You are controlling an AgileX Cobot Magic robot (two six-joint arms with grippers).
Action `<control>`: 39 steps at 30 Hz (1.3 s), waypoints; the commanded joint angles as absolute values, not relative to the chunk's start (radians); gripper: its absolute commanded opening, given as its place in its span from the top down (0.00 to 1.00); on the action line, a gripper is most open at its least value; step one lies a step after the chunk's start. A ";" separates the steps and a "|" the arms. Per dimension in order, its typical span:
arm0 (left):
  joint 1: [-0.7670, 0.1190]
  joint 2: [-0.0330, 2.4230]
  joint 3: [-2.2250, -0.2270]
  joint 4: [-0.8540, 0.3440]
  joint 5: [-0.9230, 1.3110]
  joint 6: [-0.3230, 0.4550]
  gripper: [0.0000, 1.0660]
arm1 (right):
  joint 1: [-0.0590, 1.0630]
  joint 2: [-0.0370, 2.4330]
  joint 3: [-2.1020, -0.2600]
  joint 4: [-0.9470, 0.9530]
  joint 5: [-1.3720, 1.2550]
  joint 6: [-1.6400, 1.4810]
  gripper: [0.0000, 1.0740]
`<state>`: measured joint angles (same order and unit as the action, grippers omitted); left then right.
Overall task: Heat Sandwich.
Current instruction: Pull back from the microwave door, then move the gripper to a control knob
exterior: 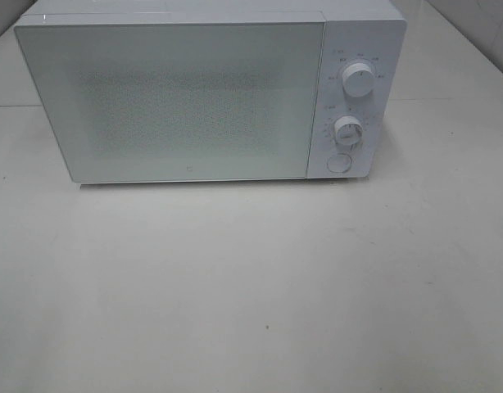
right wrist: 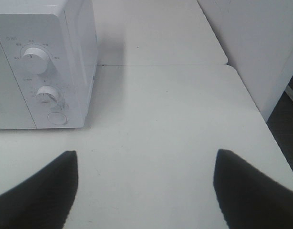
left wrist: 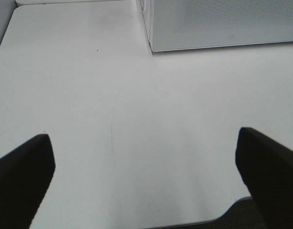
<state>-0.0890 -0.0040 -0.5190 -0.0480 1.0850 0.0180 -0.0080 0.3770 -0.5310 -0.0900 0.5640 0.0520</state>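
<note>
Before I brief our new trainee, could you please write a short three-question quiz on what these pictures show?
1. Multiple choice: how many round knobs does the microwave carry above its round button? A one, B two, C four.
2. True or false: the microwave door stands open.
3. Fill in: the left claw and the right claw are both ____ and hold nothing.
Key: 1 B. 2 False, the door is shut. 3 open.
</note>
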 commanded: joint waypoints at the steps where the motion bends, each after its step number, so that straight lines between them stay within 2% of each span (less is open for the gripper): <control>1: -0.088 -0.022 -0.517 -0.052 1.071 0.011 0.08 | -0.012 0.421 -0.538 -0.093 0.503 0.044 0.30; 32: -0.088 -0.022 -0.517 -0.052 1.071 0.011 0.08 | -0.012 0.894 -0.538 -0.077 0.022 0.042 0.30; 36: -0.088 -0.022 -0.517 -0.052 1.071 0.011 0.08 | -0.009 0.972 -0.528 -0.079 -0.068 0.042 0.30; 39: -0.088 -0.022 -0.517 -0.052 1.071 0.011 0.08 | -0.009 1.029 -0.470 -0.068 -0.255 0.043 0.30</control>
<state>-0.0890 -0.0040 -0.5190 -0.0480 1.0850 0.0180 -0.0080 1.0130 -0.4890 -0.0760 -0.1720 0.0520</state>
